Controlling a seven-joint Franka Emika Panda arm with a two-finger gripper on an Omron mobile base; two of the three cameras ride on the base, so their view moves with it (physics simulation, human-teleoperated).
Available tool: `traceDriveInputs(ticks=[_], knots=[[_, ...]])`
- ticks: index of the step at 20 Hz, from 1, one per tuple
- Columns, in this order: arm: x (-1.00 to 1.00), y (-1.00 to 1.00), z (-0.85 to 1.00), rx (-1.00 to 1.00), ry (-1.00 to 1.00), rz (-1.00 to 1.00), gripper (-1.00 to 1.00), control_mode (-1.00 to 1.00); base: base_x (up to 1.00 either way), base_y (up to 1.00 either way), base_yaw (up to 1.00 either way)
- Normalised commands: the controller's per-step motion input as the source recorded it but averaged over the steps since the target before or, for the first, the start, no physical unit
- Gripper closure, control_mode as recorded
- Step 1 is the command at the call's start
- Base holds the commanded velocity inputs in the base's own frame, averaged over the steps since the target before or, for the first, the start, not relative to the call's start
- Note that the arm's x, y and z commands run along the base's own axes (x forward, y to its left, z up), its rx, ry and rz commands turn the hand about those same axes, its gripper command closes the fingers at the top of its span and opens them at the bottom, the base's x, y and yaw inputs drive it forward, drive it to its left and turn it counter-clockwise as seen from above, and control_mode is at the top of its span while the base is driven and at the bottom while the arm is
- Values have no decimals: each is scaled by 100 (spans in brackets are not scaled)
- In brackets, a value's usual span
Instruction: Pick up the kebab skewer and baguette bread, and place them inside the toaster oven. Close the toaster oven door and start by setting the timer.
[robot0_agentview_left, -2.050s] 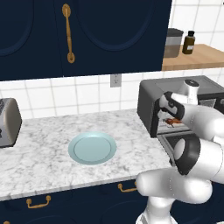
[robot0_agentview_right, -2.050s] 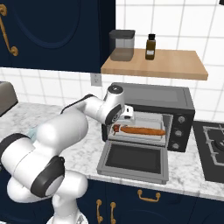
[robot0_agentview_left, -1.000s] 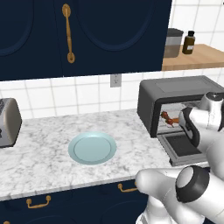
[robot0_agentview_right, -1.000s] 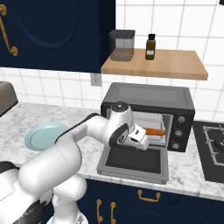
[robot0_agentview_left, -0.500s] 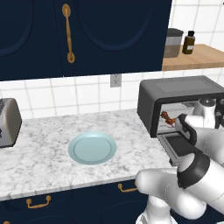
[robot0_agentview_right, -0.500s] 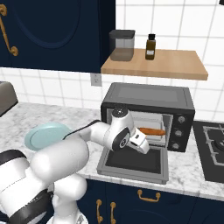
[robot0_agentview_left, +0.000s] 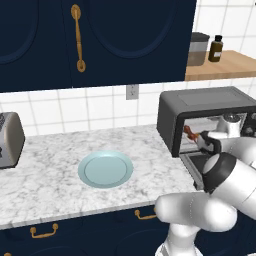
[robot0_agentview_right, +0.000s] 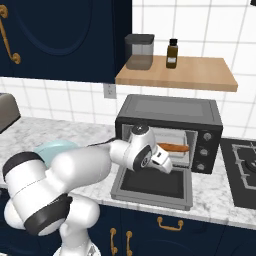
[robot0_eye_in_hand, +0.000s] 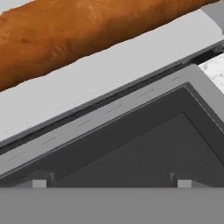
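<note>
**Baguette on the oven tray, door lying open under the hand**

The baguette bread ran slantwise across the far side of the hand view, ahead of the pincer, its orange-brown crust mottled and its near edge resting on a pale grey tray. Closer to the pincer, past a thin dark gap, lay the toaster oven door, swung down flat, its grey frame bordering a dark glass panel. A patch of speckled marble counter showed at the right edge, beyond the door's corner. Nothing sat between the fingers.
</note>
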Motion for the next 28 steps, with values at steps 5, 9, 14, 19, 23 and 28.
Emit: traceDriveInputs(ticks=[5,9,14,19,23,28], knots=[[25,-6,-1,1,0,-2,-100,-100,0,0,0],[22,0,0,4,0,-5,-100,-100,0,0,0],[17,0,0,5,-2,-6,-100,-100,0,0,0],[19,0,0,4,-4,-5,-100,-100,0,0,0],[8,0,0,2,-5,-5,-100,-100,0,0,0],[-2,0,0,0,-8,-5,-100,-100,0,0,0]])
